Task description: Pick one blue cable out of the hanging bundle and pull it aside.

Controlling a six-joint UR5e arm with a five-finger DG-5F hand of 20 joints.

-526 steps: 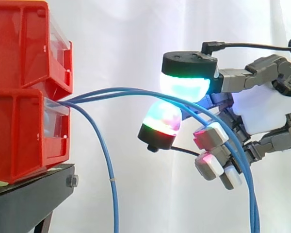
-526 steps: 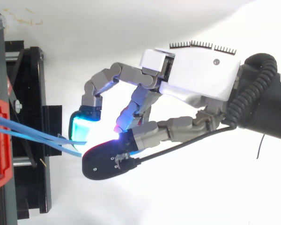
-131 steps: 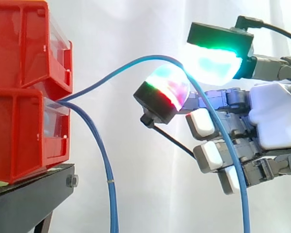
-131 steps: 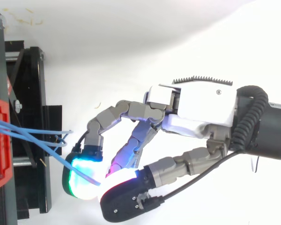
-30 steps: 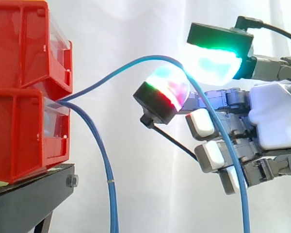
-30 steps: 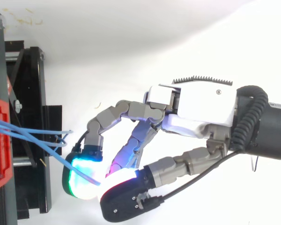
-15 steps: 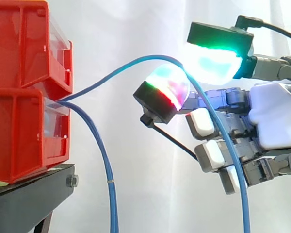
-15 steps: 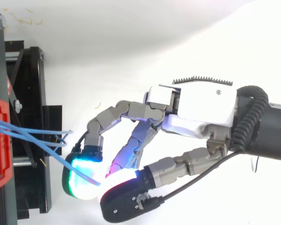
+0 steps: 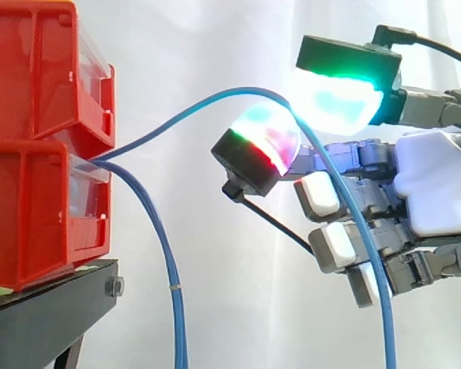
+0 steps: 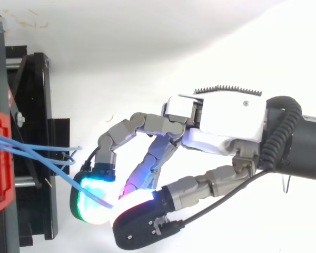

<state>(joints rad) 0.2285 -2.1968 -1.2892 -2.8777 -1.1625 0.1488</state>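
Bins [image 9: 31, 154] atop stand [image 9: 46, 315], hand [image 9: 438, 184] right

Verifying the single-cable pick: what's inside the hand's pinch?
One blue cable runs between the glowing pads of the hand, arching from the red bins. The pads cover the contact itself. The other blue cables hang free by the bins.

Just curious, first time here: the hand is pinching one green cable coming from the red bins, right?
Not green. The side view shows the hand pinching one blue cable coming from the red bins.
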